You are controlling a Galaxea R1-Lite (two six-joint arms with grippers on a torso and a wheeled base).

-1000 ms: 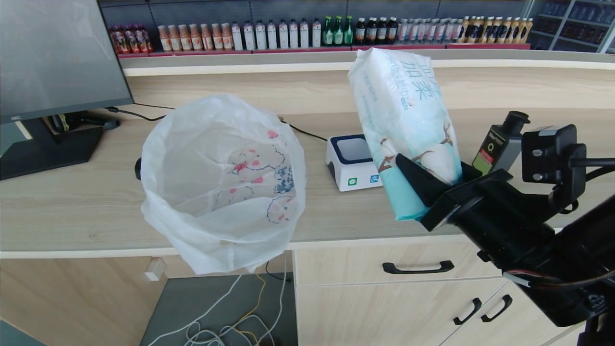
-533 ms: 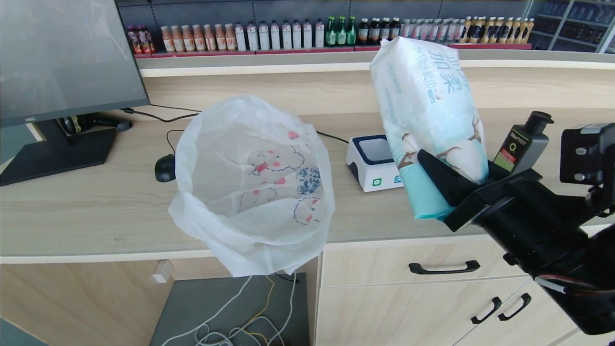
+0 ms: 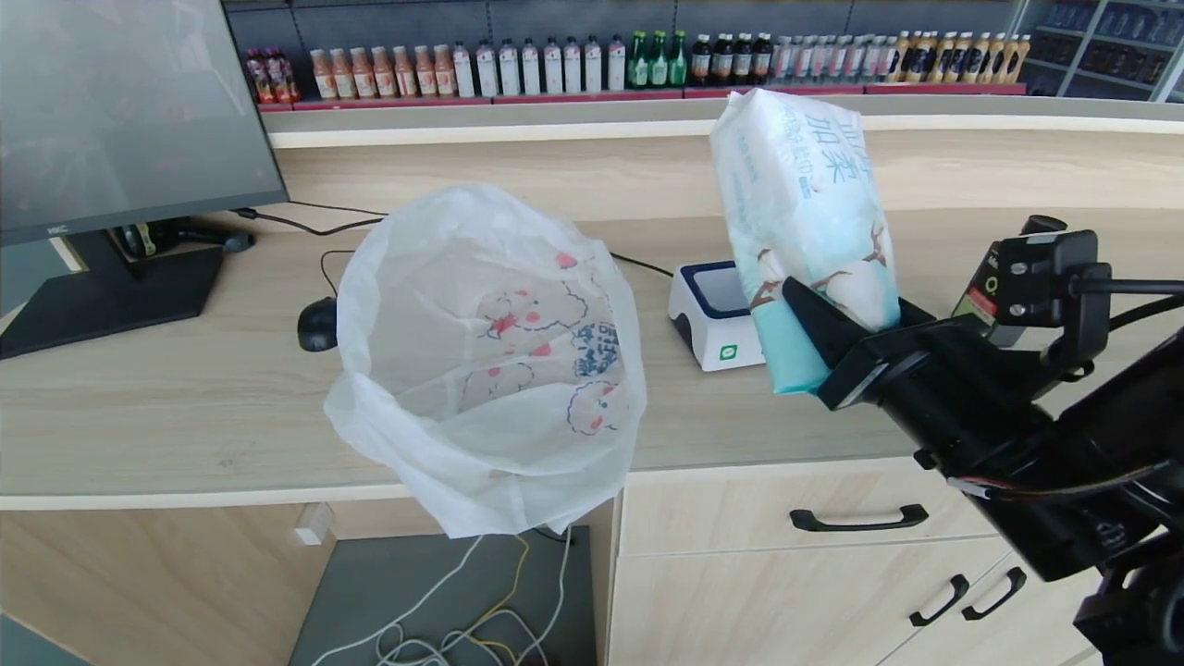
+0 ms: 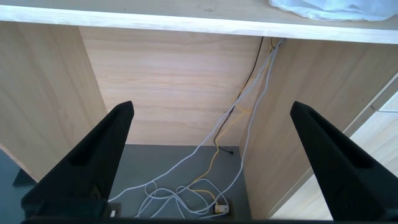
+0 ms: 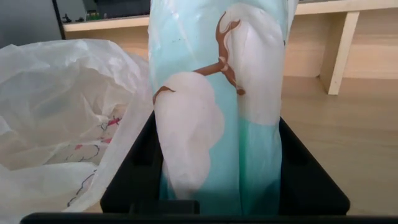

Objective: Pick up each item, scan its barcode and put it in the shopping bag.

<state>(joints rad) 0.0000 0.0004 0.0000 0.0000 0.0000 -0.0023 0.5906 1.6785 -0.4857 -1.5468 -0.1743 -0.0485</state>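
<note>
A tall white and teal tissue pack [image 3: 803,213] stands upright in the air, with my right gripper [image 3: 837,319] shut on its lower end. It hangs just right of the white barcode scanner [image 3: 705,319] on the counter. The right wrist view has the pack [image 5: 217,106] between the black jaws of the right gripper [image 5: 217,158], with the bag [image 5: 68,112] beside it. The translucent shopping bag [image 3: 490,351] stands open at the counter's front edge. My left gripper [image 4: 212,109] is open in front of the counter, with loose cables beyond it.
A dark bottle [image 3: 979,289] stands on the counter behind my right wrist. A monitor [image 3: 120,102] and a mouse [image 3: 317,324] occupy the left of the wooden counter [image 3: 166,407]. Drawers with black handles [image 3: 858,520] sit below. Bottles line the back shelf [image 3: 638,60].
The head camera turned first, shifting the whole scene right. Since then my right gripper has carried the tissue pack slightly lower and farther out, closer to the scanner.
</note>
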